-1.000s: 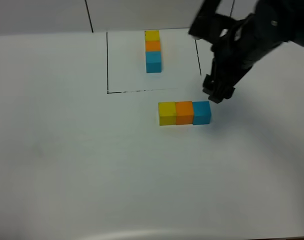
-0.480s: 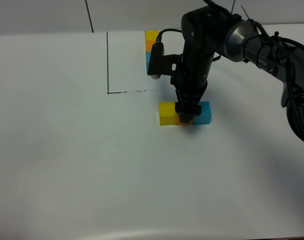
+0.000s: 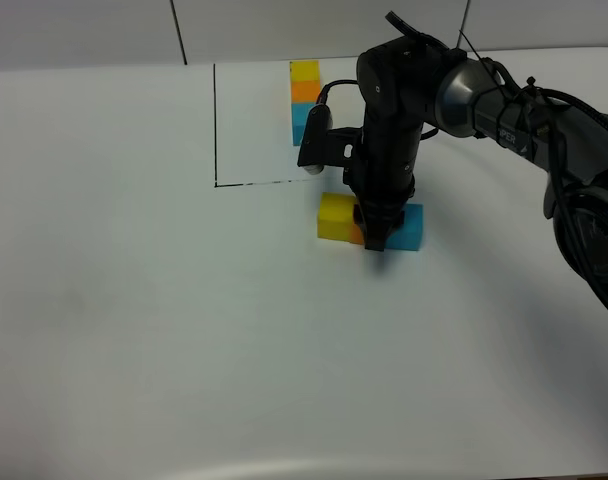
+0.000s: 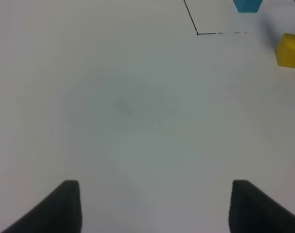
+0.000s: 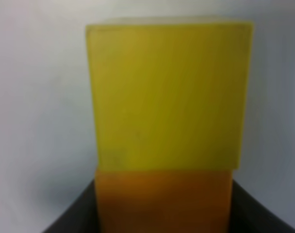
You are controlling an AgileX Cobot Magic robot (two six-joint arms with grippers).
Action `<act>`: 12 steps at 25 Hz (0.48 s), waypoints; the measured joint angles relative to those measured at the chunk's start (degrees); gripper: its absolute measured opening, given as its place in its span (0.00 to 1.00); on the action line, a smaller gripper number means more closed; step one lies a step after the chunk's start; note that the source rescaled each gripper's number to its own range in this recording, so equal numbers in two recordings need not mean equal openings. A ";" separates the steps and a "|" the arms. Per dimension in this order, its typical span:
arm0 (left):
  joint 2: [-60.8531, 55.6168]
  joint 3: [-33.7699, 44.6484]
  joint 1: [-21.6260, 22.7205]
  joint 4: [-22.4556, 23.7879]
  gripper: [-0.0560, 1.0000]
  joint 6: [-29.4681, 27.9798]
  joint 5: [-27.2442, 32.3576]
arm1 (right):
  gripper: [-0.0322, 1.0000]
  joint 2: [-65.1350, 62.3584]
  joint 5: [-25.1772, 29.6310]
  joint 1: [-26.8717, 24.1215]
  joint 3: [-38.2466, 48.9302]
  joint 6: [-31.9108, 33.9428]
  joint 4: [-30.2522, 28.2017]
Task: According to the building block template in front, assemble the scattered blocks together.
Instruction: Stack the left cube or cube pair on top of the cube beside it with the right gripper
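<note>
Right gripper (image 3: pixel 376 238): jaws clamped on the orange block (image 5: pixel 163 200), down on the desk (image 3: pixel 134 300).
Loose row: yellow block (image 3: pixel 335 216), orange, blue block (image 3: pixel 408 227), touching.
Template (image 3: pixel 305 102): inside the black outline (image 3: pixel 215 125), behind the row.
Left gripper (image 4: pixel 152 206): jaws apart, holding nothing.

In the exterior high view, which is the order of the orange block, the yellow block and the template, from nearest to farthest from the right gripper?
1. Orange block: at the right gripper, between its fingers.
2. Yellow block: beside the orange one, on its left.
3. Template: farther back, inside the drawn outline.
</note>
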 joint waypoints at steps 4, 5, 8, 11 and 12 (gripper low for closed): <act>0.00 0.00 0.00 0.00 0.42 0.00 0.00 | 0.05 -0.45 1.42 0.00 -0.23 15.08 -0.50; 0.00 0.00 0.00 0.00 0.42 0.00 0.00 | 0.05 -0.83 2.07 0.00 -0.23 19.82 0.00; 0.00 0.00 0.00 0.00 0.42 0.00 0.00 | 0.05 -2.27 3.37 0.00 -0.35 38.94 3.59; 0.00 0.00 0.00 0.00 0.42 0.00 0.00 | 0.05 -2.82 3.69 0.23 -0.43 52.95 7.16; 0.00 0.00 0.00 0.00 0.42 0.00 0.00 | 0.05 -2.82 3.69 0.56 -0.43 55.94 7.04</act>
